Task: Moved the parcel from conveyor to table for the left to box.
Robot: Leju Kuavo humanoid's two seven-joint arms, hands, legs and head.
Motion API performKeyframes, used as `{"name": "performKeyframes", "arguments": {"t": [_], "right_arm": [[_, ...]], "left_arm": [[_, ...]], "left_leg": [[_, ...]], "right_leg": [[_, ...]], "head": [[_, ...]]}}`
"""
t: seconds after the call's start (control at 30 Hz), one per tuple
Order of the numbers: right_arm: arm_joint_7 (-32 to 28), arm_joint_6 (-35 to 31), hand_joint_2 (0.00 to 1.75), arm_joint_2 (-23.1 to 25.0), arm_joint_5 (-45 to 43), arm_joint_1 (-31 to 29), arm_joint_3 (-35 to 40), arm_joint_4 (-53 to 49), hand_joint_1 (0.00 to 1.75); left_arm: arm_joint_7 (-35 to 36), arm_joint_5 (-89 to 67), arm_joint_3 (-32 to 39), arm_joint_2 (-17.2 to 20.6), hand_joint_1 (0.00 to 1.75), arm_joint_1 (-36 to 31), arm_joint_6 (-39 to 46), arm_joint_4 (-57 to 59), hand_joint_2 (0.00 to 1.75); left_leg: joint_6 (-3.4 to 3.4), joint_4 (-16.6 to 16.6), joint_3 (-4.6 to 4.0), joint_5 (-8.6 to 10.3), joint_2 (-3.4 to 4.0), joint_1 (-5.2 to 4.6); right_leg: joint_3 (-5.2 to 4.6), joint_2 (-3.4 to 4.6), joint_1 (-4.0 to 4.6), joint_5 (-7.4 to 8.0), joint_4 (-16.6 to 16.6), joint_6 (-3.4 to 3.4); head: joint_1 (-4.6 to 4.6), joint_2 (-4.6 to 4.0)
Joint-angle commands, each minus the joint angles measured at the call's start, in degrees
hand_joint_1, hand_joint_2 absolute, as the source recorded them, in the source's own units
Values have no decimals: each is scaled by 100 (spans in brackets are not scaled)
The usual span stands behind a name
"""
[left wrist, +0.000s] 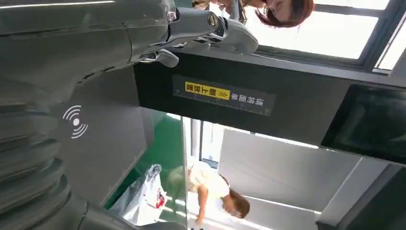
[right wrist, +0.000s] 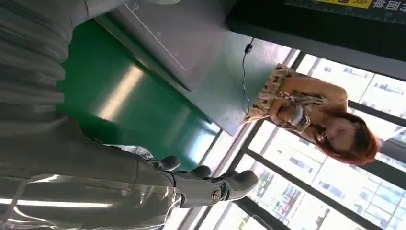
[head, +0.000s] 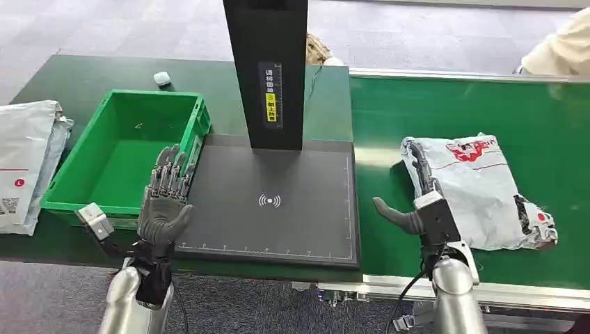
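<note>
A green worktop (head: 83, 83) meets a green conveyor belt (head: 556, 111) on its right, over a grey carpeted floor. At the centre lies a dark scanning pad (head: 278, 236) with a white wireless symbol, and a black upright post (head: 268, 42) bearing a yellow label rises from the pad's far edge. To the left of the pad sits a green plastic crate (head: 90, 182). Further left, at the worktop's edge, lies a white mailing bag (head: 24, 132), and a small white object (head: 161, 78) rests on the worktop beyond the crate. The parcel (head: 480, 195) — a crinkled grey-white plastic bag with red print — lies on the conveyor belt, to the right of the pad. The right hand (head: 421, 191) hovers by the parcel's left edge, its fingers (head: 417, 163) pointing straight upward and the thumb stretched out toward the pad; it is held above the bag without touching it. The left hand (head: 165, 202) hovers over the near right corner of the crate with its fingers spread apart, holding nothing. A person's pale sleeve (head: 560, 49) shows at the far right — beyond the belt.
</note>
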Motion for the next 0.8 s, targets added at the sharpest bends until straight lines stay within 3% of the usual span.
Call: {"name": "performKeyframes", "arguments": {"t": [0.03, 0.37, 0.4, 0.43, 0.53, 0.7, 0.8], "right_arm": [[24, -19, 175, -157, -10, -175, 144, 332, 0], [24, -19, 175, -157, -10, -175, 144, 332, 0], [108, -229, 175, -200, 311, -209, 171, 371, 0], [415, -617, 175, -325, 899, -381, 163, 549, 0], [748, -949, 175, -809, 1742, -970, 108, 1227, 0], [557, -899, 175, -1914, 1839, -1927, -2, 2794, 0], [552, -983, 175, -2194, 1912, -2005, 9, 3062, 0]], "left_arm": [[19, -28, 80, 56, 0, -118, -28, 120, 175], [19, -28, 80, 56, 0, -118, -28, 120, 175], [15, -43, 86, 53, 0, -118, -32, 115, 175], [11, -58, 95, 62, 0, -133, -29, 108, 175], [9, -65, 127, 96, 0, -143, -8, 124, 175], [-35, -31, 207, 106, 0, -76, -34, 144, 175], [-20, -34, 214, 119, 0, -119, -28, 129, 175]], "left_leg": [[-1, -9, 23, -4, 7, 1], [-1, -8, 21, -5, 6, 1], [-1, -6, 16, -4, 6, 1], [-2, -15, 35, -6, 9, 2], [1, -3, 11, -1, 11, -1], [7, -5, 17, 2, 7, -4], [11, 2, 10, 6, -12, -11]], "right_leg": [[22, 3, 2, -2, -10, -6], [20, 3, 2, -3, -8, -6], [16, 3, 2, -2, -7, -5], [33, 4, 3, -3, -16, -9], [9, 8, 0, 2, -4, -3], [20, 4, -5, 9, -13, 3], [18, -15, -12, 6, -7, 10]], "head": [[0, 0], [0, 0], [0, 0], [0, 0], [0, 0], [2, 0], [0, 0]]}}
